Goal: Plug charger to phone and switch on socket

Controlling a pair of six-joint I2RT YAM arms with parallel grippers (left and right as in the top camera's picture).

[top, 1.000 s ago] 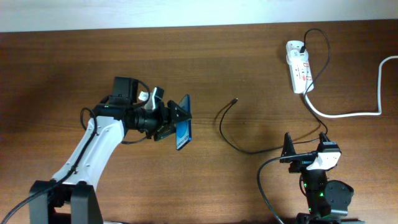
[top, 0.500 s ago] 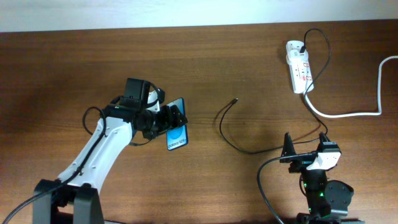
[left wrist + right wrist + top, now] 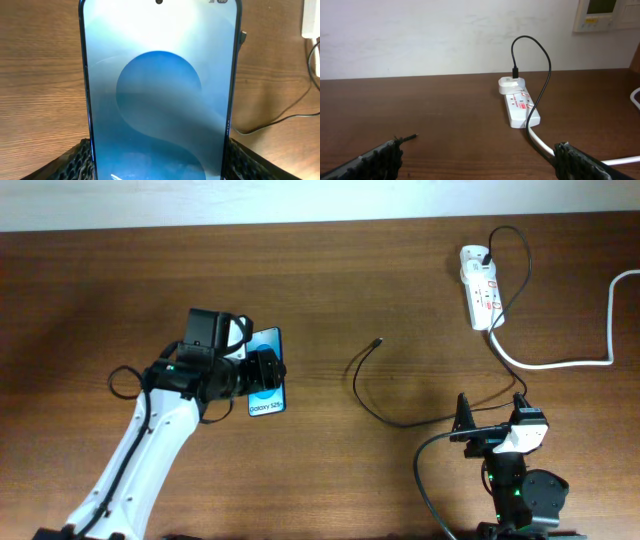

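Note:
The phone [image 3: 268,342] shows its blue screen facing up, white "Galaxy S25" band toward the near edge, left of the table's middle. My left gripper [image 3: 262,375] is shut on it. In the left wrist view the phone [image 3: 160,90] fills the frame, with a black finger [image 3: 75,160] pressed on each long edge. The charger [image 3: 362,390] is a thin black cable; its loose connector tip [image 3: 378,340] lies on the wood, and its other end is plugged into the white socket [image 3: 480,288] at the far right. My right gripper [image 3: 490,420] stands open at the near right, apart from the cable.
A thick white cord [image 3: 560,363] runs from the socket off the right edge. The right wrist view shows the socket [image 3: 520,102], the cable arching above it [image 3: 540,50], the tip [image 3: 409,136] and a white wall behind the table.
My left arm has swung back to the left and turned the phone from a tilted, edge-on pose to screen up. The right arm and the cable have not moved.

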